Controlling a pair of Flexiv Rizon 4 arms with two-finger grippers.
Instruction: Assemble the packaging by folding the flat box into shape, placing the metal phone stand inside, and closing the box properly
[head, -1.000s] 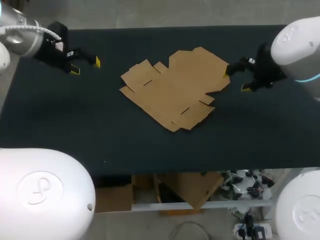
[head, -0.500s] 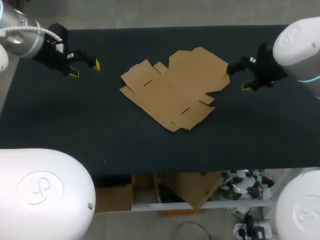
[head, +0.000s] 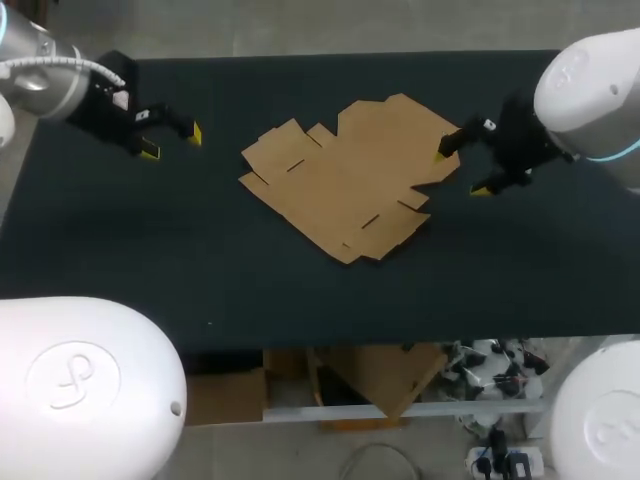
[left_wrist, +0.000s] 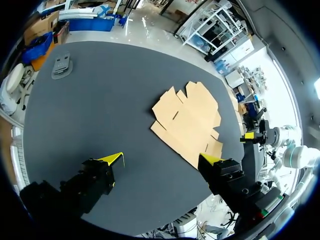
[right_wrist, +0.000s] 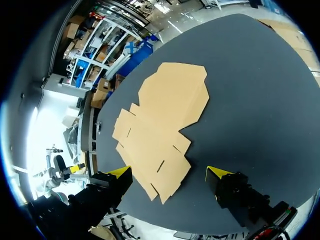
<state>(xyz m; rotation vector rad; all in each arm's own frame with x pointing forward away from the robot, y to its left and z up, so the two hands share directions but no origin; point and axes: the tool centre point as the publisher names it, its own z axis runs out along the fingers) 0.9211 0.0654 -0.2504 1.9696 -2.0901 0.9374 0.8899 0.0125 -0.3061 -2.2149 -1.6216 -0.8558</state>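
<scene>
Lying unfolded; tan cardboard box, notched flaps, slits

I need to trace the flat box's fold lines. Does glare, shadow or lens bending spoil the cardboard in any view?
Head view: flat box evenly lit on the dark table, no glare, edges straight, slots readable. Left wrist view: fisheye bows the table's edge; the flat box is unshadowed. Right wrist view: it shows without glare, its outline slightly bowed.

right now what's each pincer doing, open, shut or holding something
Left pincer: open, holding nothing.
Right pincer: open, holding nothing, at the edge of the flat box.
</scene>
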